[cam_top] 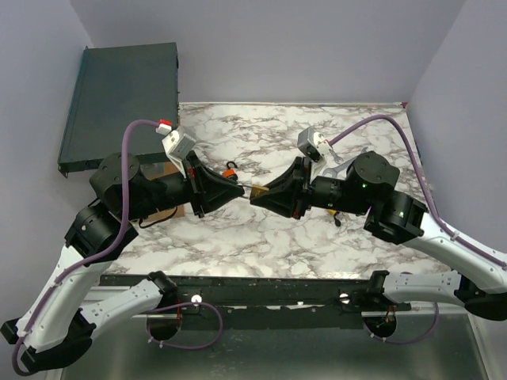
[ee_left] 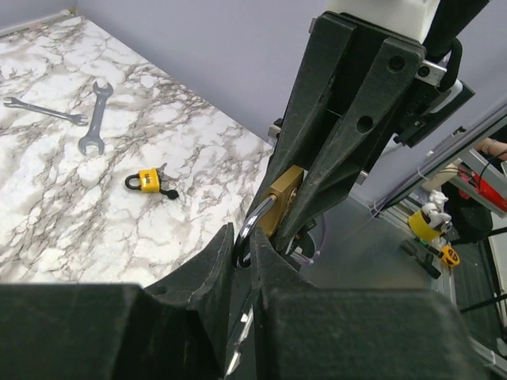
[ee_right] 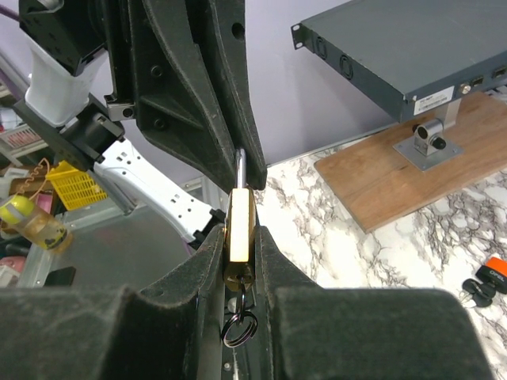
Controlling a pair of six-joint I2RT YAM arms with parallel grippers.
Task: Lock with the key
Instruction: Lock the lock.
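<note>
Hovering over centre of marble worktop, well clear of dark rack unit at far-left corner, both arms meeting nose to nose. Pinching steel shackle w/ left fingers, pressed tight on it. Clamping brass body of padlock w/ right fingers, one each side of its flat faces. Holding the padlock off the worktop, between the two arms, approx midway between left and right edges. Judging progress: pick-up and two-arm hold done; key prob. already seated in the keyhole, though dark and hard to confirm; can't tell whether shackle is pushed home. Left to do, as far as can be judged: press shackle shut if not latched, turn key, pull it out. Running long axis roughly level and parallel to near edge, shackle end toward left edge, keyhole end toward right edge and into the right fingers. Dangling below that end, small key ring.
</note>
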